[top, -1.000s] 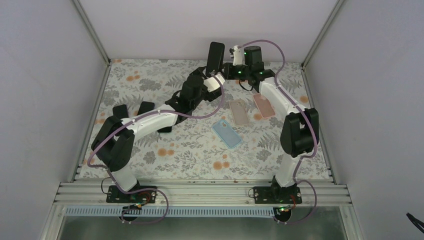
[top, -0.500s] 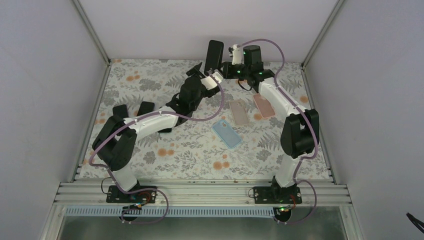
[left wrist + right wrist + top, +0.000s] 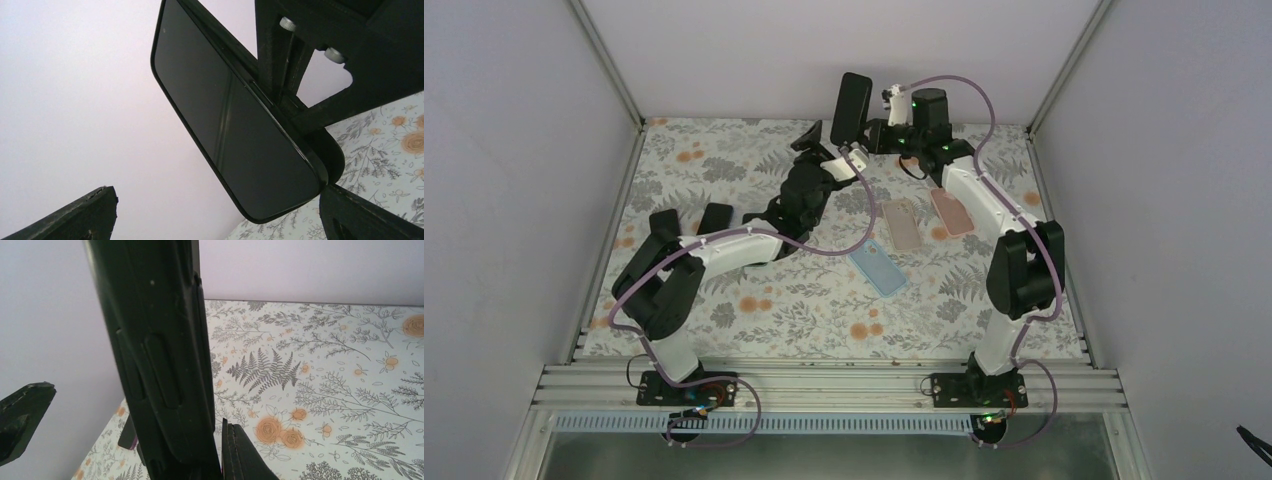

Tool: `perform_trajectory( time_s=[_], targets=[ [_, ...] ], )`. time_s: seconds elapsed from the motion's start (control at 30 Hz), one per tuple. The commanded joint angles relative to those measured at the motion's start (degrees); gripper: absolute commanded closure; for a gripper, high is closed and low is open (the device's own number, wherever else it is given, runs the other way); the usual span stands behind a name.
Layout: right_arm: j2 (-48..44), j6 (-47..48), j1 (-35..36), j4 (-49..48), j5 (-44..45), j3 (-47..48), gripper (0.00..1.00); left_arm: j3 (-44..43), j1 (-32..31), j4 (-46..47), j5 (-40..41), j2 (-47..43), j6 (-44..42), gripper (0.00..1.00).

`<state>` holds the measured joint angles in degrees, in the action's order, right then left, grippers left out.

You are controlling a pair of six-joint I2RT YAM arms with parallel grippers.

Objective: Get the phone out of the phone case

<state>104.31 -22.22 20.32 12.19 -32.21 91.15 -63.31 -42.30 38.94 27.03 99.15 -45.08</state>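
While the phone (image 3: 852, 105) hangs aloft | floral tabletop (image 3: 824, 310) | pale lilac walls (image 3: 514, 150)

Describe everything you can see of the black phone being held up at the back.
The black phone is a slim slab with rounded corners and a glossy, dark, blank screen. A matte black case wraps its edge, with raised side buttons. It stands roughly upright in the air over the far end of the table, clamped near its lower end by the right gripper. The left gripper sits close beside it, jaws open, not touching.
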Motion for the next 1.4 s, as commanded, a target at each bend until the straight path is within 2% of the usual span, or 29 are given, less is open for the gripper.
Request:
perform_trajectory(
  time_s=[0.0,0.17,0.63,0.8,0.93,1.2,1.37],
  targets=[
    [-2.4,-1.2,1.6,-2.6,-2.9,-0.2,0.96,-1.1,0.5,6.4,3.0,0.4,-2.1,0.01],
    [-2.3,-1.0,2.3,-2.6,-2.8,-0.6,0.96,-1.2,0.5,9.0,3.6,0.6,-3.6,0.00],
    [-1.1,-1.5,2.5,-2.3,-3.0,0.4,0.96,-2.6,-0.1,4.1,2.7,-0.9,-0.2,0.01],
    [-0.8,-1.5,2.5,-2.4,-3.0,0.3,0.96,-3.9,-0.2,5.8,4.1,-0.7,-2.2,0.01],
    [-1.0,-1.4,2.8,-2.3,-2.9,-0.1,0.97,-3.2,-0.3,11.5,5.5,0.2,-6.7,0.01],
    [-1.8,-1.4,3.4,-2.7,-4.3,-3.5,0.96,-0.6,-0.7,32.8,5.5,1.4,-24.3,0.17],
    [-2.0,-1.1,4.8,-2.8,-4.7,-4.8,0.97,-2.5,0.6,32.5,5.1,2.5,-25.4,0.29]
  ],
)
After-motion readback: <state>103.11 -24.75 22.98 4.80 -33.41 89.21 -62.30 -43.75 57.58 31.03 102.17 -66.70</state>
